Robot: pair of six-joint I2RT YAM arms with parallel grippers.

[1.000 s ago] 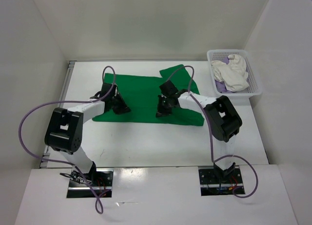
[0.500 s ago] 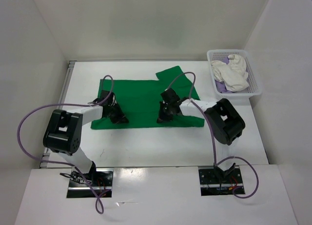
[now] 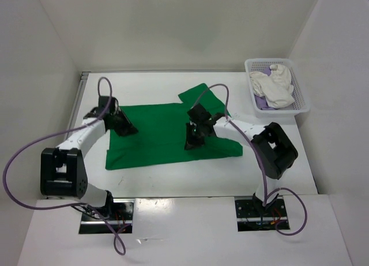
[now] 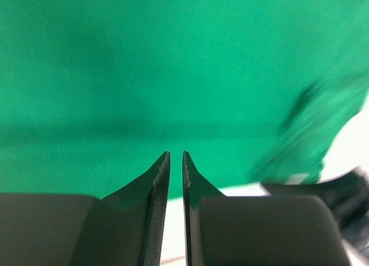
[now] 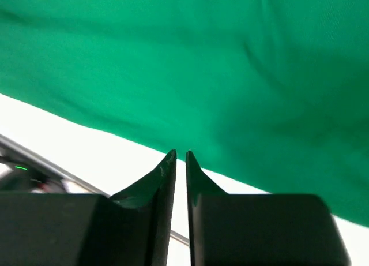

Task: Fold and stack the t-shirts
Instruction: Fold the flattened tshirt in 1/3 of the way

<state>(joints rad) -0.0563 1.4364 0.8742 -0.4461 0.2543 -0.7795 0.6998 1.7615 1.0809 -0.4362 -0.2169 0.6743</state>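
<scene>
The bright green t-shirt (image 3: pixel 158 136) lies spread across the middle of the table, with one sleeve sticking out at the far right. My left gripper (image 3: pixel 128 128) is over its left part. My right gripper (image 3: pixel 189 143) is over its right half. In the left wrist view the jaws (image 4: pixel 176 154) are nearly closed, tips above the green cloth (image 4: pixel 173 64). In the right wrist view the jaws (image 5: pixel 180 153) are nearly closed, tips at the edge of the green cloth (image 5: pixel 242 64). The white t-shirt (image 3: pixel 275 84) and the lavender t-shirt (image 3: pixel 260 103) lie in the basket.
The white perforated basket (image 3: pixel 304 101) stands at the far right corner of the table. White walls enclose the table on the left, back and right. Purple cables loop from both arms over the table's left side and middle.
The left gripper has swung left and away, and the right gripper has shifted little. The green shirt has been pulled wider, and its near edge now reaches closer to the arm bases.
</scene>
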